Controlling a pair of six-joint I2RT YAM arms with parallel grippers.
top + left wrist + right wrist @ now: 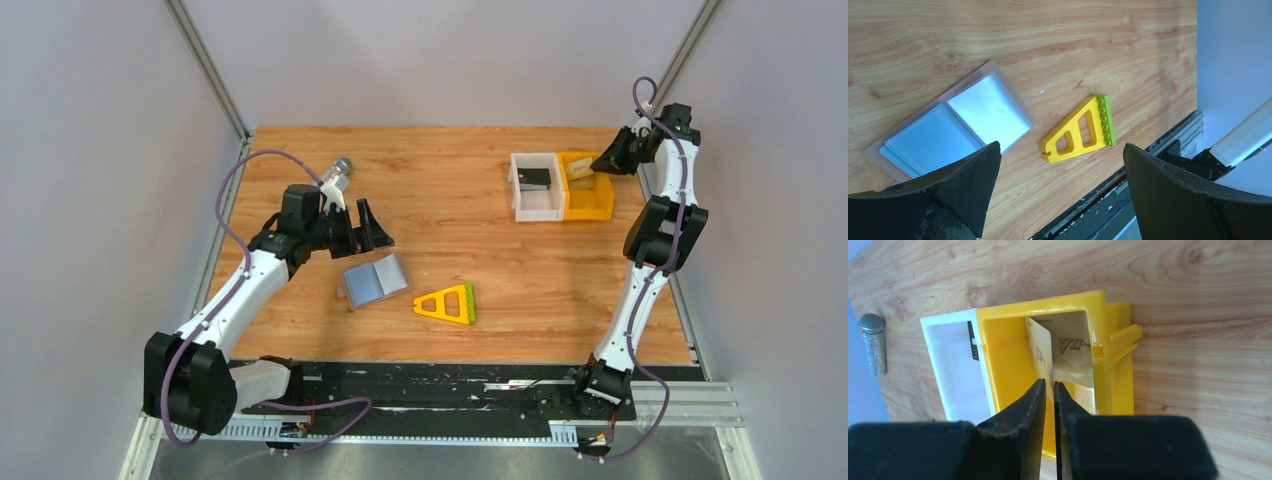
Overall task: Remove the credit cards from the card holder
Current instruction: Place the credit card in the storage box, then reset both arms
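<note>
Though edge-on, tan credit card [1044,352] seemingly between right fingers [1035,405], over yellow bin [1008,360].

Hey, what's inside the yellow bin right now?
The yellow bin holds tan cards: one marked VIP lies against the back, another stands on edge between the right gripper fingers. The bin floor nearest the gripper is hidden.

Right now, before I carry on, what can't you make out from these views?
- Card holder, left wrist view: near corner hidden by the left fingers; whether any cards remain inside is unclear.
- Card between the right fingers, right wrist view: gripped or already released, unclear.
- Dark item in the white bin, top view: too small to identify.
</note>
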